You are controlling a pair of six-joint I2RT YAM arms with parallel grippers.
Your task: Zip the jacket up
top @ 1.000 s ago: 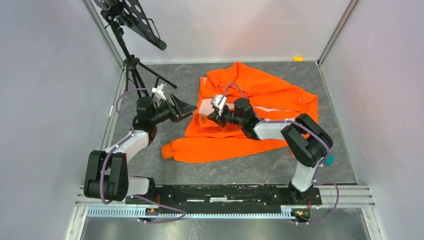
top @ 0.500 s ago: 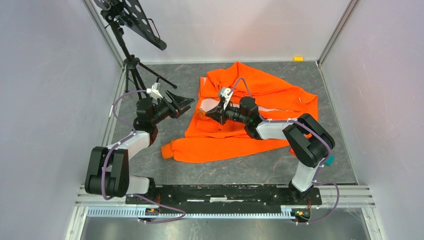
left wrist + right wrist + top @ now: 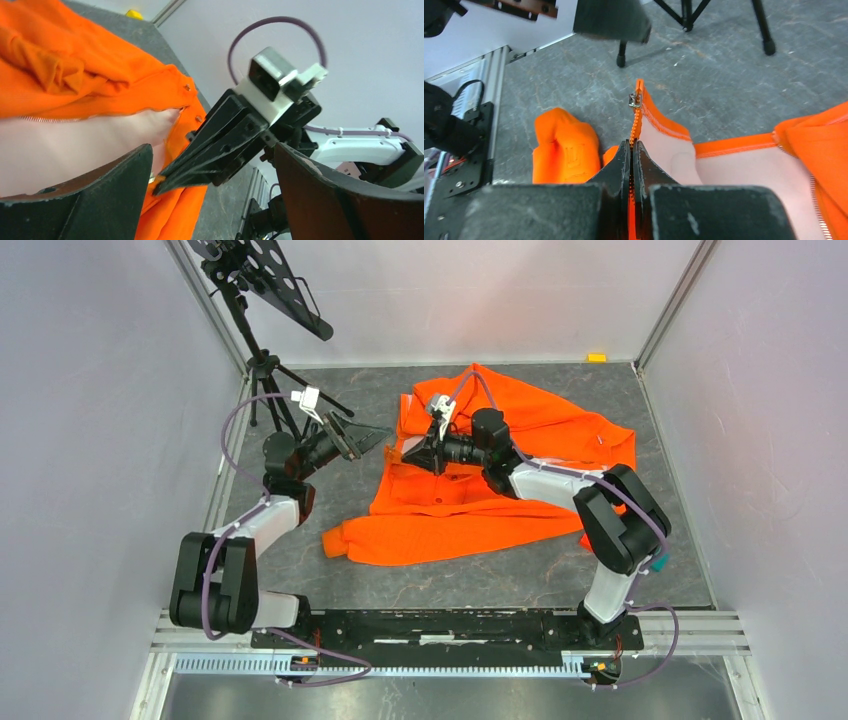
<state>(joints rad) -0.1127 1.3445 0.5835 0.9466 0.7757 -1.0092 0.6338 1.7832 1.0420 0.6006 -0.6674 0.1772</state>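
The jacket (image 3: pixel 500 475) is lying open on the table, right of the tripod (image 3: pixel 262 368), with its pale lining showing. The right gripper (image 3: pixel 631 150) is pinching the zipper edge, fingers pressed together on the tape, and is holding that corner raised. The edge is running straight out from the fingertips toward the tripod. A small metal piece, probably the slider (image 3: pixel 634 100), is sitting at the free end past the pinch. The left gripper (image 3: pixel 372 442) is hanging spread wide between tripod and slider, touching nothing. Being the free one, it is likely the one to take the slider.
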